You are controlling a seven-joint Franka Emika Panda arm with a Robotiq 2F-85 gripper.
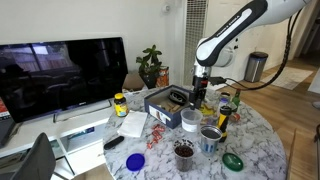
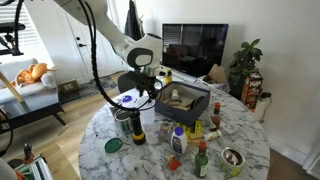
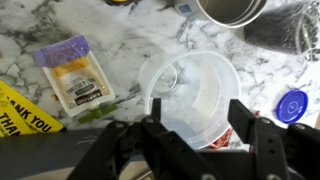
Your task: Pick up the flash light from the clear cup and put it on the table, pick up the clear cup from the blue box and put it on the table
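Jaws spread wide in wrist view, gripper (image 3: 195, 125) above the clear cup (image 3: 190, 85). Fingers sit higher than its rim, not touching it. Cup is upright and empty, over the marble counter (image 3: 30, 25), not in the blue box (image 1: 160, 108). Its base touches the counter.

Nearby: purple-and-yellow sachet (image 3: 75, 75) on one side, blue lid (image 3: 292, 105) on the other, metal cup (image 3: 230, 10) beyond.

Flash light (image 2: 137, 130) stands upright on the counter in an exterior view, apart from the box, near a green lid (image 2: 113, 145).
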